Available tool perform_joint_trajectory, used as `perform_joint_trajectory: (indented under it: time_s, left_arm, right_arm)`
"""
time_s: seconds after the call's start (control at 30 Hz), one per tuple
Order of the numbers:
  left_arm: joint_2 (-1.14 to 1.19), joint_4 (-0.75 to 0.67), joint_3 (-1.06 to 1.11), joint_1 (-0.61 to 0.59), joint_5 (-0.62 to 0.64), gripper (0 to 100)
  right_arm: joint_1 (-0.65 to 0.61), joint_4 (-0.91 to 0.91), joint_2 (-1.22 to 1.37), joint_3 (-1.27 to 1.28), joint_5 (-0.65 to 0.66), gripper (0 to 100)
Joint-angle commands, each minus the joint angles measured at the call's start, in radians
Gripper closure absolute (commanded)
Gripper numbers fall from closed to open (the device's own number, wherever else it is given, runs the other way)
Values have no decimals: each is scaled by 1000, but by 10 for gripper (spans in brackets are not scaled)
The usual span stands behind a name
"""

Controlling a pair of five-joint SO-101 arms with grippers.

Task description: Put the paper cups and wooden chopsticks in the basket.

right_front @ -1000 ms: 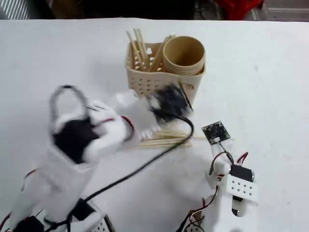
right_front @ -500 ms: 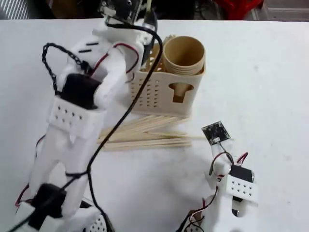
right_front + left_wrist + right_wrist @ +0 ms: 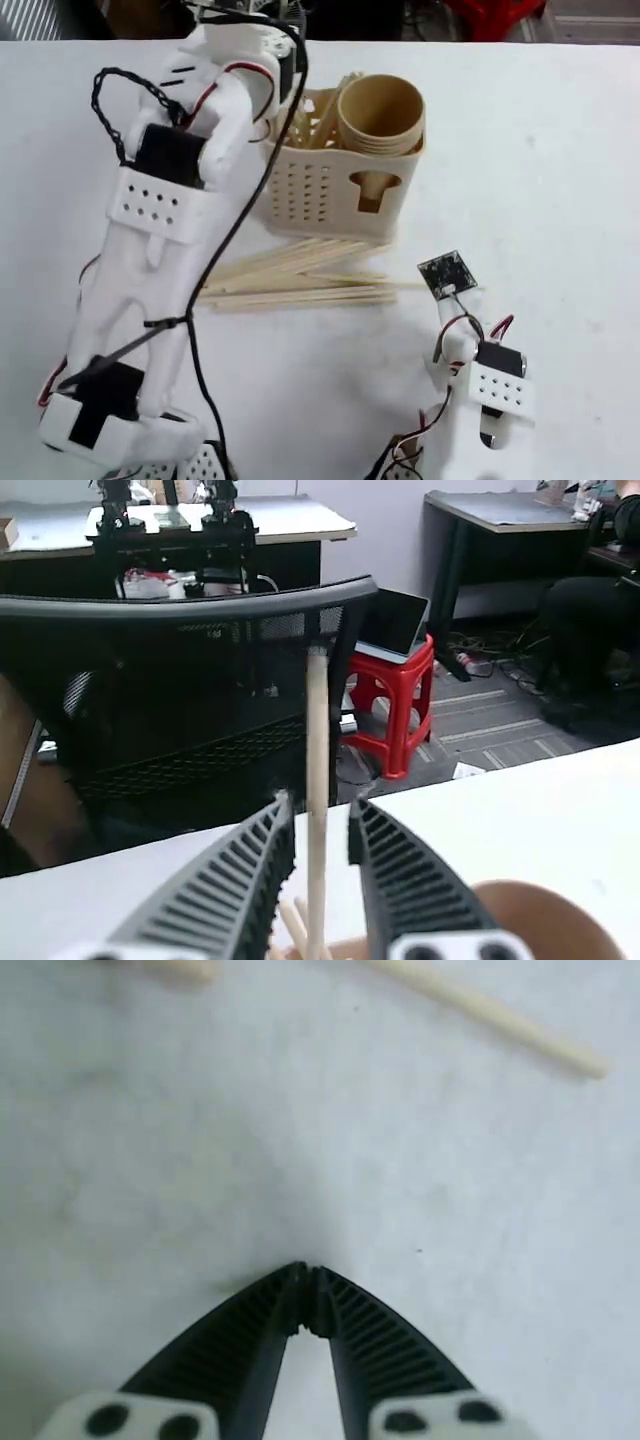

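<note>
Over the basket: the left arm stretches across the basket (image 3: 300, 190), with the left fingers (image 3: 250, 870) above the compartment beside the paper cups (image 3: 380, 110).
Left fingers: narrowly parted, with one upright wooden chopstick (image 3: 317, 740) between the ribbed pads. A sliver of gap shows on each side, so the stick seems to stand loose rather than pinched.
Step in hand: judged to be letting this chopstick down among those standing in the basket.
Doing it well: the stick should stay upright and its lower end should be inside the rim before the fingers spread wider. The arm should then lift straight up, so that the pads do not drag the stick out or knock the cups.
Right fingers (image 3: 250, 1330): closed tip to tip on nothing, just above the bare counter (image 3: 540, 180), with a chopstick end (image 3: 500, 1020) near.
Loose chopsticks (image 3: 300, 285): a bundle lying flat on the counter just in front of the basket.
Paper cups: a nested stack, upright in the basket's other compartment.
</note>
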Motion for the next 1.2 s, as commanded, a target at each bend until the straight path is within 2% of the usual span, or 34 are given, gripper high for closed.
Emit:
perform_joint_trajectory:
  time_s: [0.0,0.13,0.3,0.43,0.53,0.77,0.9,1.07,1.17]
  left_arm:
    - [-7,23,-48,-30,6,893]
    - [-7,49,-48,-91,11,895]
    - [-7,144,-46,-260,32,895]
    - [2,316,-37,-429,173,891]
    - [13,453,-5,-529,198,891]
    - [168,450,241,-657,201,891]
    - [285,373,341,-661,207,891]
    - [364,295,358,-699,322,891]
    - [403,244,362,-700,334,891]
  right_arm:
    - [8,-22,-8,0,9,981]
    - [8,-22,-8,0,9,981]
    - [8,-22,-8,0,9,980]
    - [8,-24,-8,0,9,978]
    - [7,-30,-8,-5,9,978]
    - [-2,-209,-8,-11,9,977]
    - [-124,-189,-5,-87,8,977]
    - [-340,56,2,-318,-138,977]
    - [-476,193,5,-453,-153,977]
